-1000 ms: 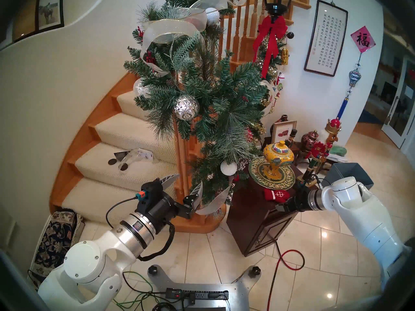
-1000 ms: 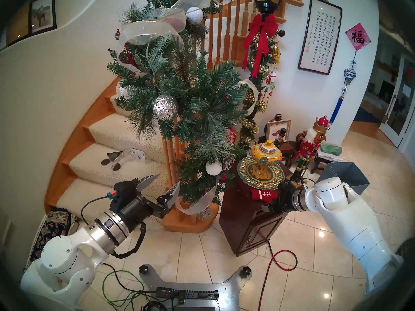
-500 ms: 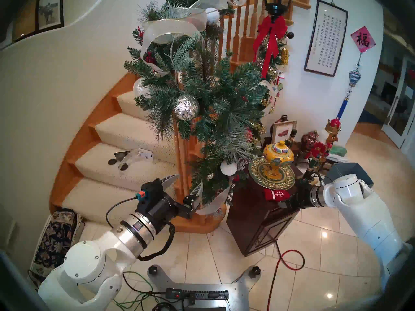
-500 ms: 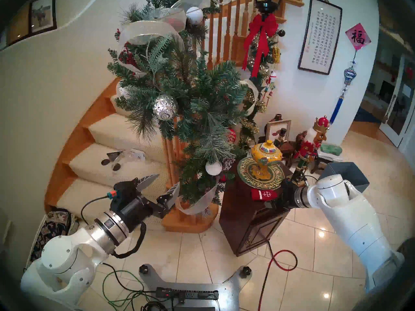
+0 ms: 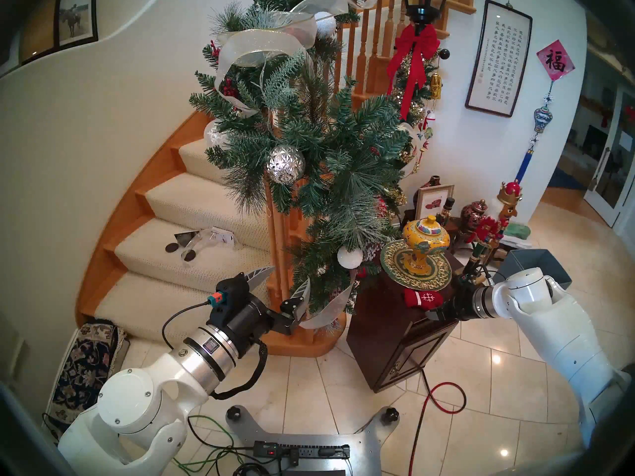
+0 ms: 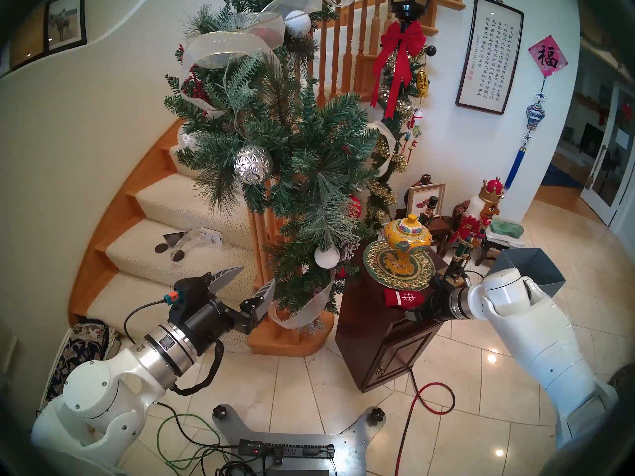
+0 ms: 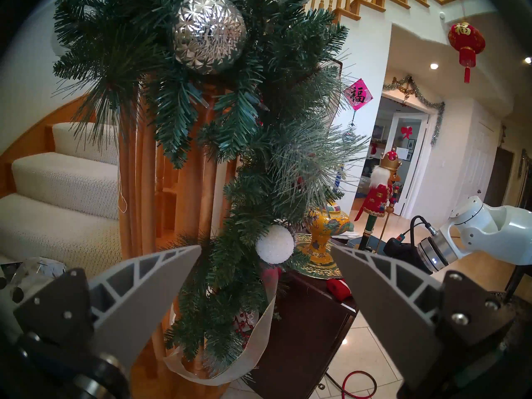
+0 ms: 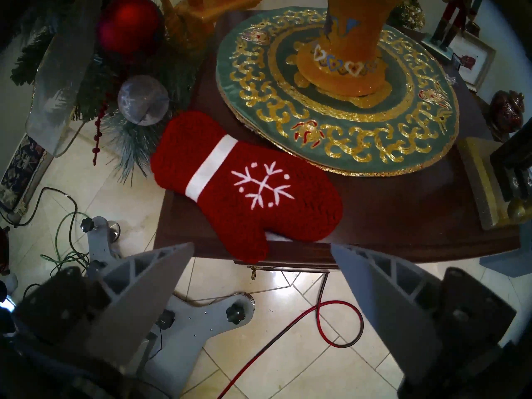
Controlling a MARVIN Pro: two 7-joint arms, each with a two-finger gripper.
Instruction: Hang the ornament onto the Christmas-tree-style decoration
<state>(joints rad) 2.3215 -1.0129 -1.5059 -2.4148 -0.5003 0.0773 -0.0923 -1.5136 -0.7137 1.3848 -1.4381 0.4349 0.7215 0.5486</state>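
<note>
Right gripper (image 8: 260,250) spread wide, empty, just short of mitten's thumb | left gripper (image 7: 266,253) spread wide, empty, beside garland's lower end | garland (image 5: 330,162) wrapped down stair rail | dark cabinet (image 5: 388,331) beside it | red mitten ornament (image 8: 247,192) flat on cabinet top, touching green-gold mat (image 8: 403,136)

The ornament (image 8: 247,188), a red felt mitten with a white cuff band and white snowflake, lay flat on the dark cabinet top, its thumb overhanging the edge, apparently not touching the frosted green pine garland (image 5: 330,162) that hung down the banister just beside it.
</note>
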